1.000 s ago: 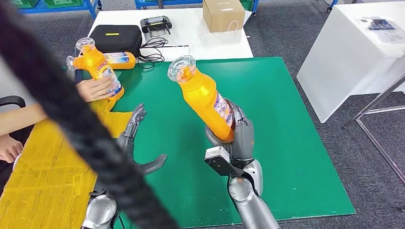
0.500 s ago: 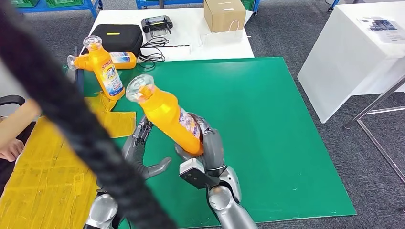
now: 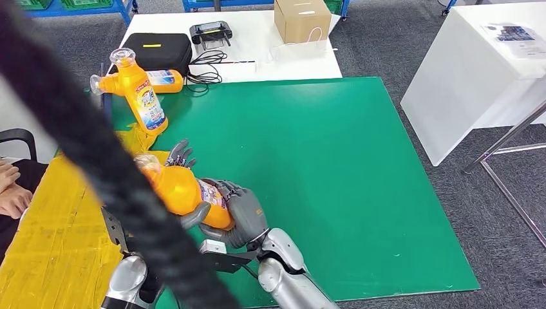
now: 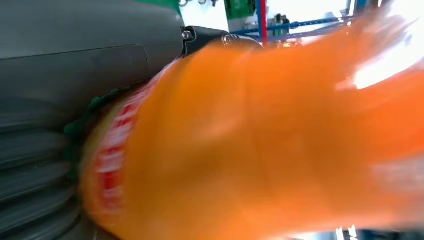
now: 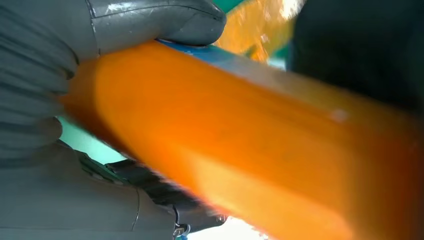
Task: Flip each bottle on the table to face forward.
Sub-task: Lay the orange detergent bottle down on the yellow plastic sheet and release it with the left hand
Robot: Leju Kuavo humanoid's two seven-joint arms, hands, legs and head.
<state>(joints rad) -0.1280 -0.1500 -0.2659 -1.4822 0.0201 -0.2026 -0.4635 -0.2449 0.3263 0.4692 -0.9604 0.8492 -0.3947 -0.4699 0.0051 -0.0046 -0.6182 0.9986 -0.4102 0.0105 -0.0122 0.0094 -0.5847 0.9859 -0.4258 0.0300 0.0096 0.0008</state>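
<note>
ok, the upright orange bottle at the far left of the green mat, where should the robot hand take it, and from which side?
Probably around the labelled body of the upright orange bottle, below the narrow neck: it is the widest, straightest part. Come from the open mat side on its right, since a second orange bottle lies behind it and the yellow surface edges its left. The right robot hand currently holds another bottle.

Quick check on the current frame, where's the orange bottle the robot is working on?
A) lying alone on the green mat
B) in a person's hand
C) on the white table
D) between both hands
D: the orange bottle sits between the right hand, wrapped around its base, and the left hand, whose thumb and fingers lie against its body; the left wrist view shows it close against that hand.
</note>
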